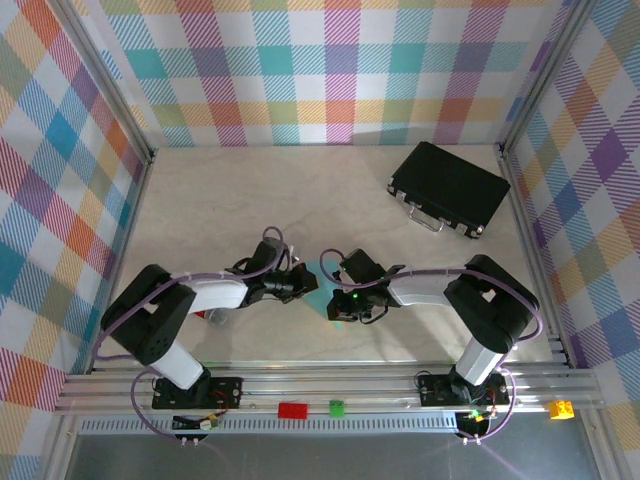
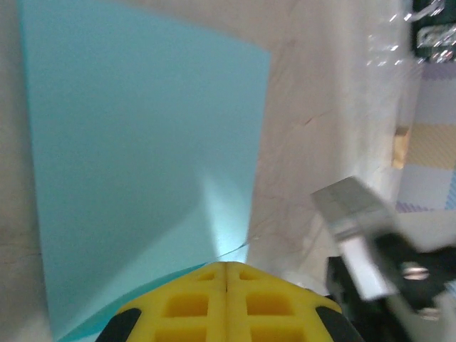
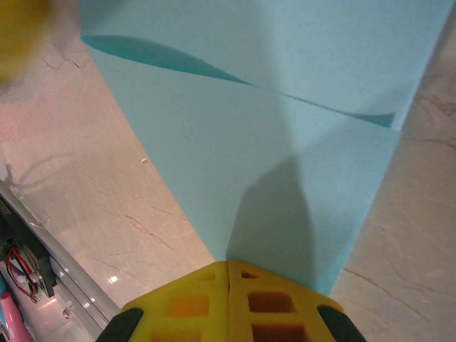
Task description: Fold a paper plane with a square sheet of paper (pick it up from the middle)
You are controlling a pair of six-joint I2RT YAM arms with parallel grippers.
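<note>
- the square sheet of paper (image 1: 325, 303) lies on the desk (image 1: 250, 200) between the two arms, partly folded over on itself and bulging up a bit.
- left fingers (image 2: 192, 306) and right fingers (image 3: 271, 306) are both pressed together at its edges. can't tell if any paper's pinched.
- risk imo: pushing on that puffy fold could skid the sheet or set a crooked crease.

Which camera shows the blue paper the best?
The left wrist camera: the blue paper lies wide there, with straight edges and a corner clear. The right wrist camera is close too, with one layer curling over another, edges cut off. The top camera catches a small sliver.
</note>
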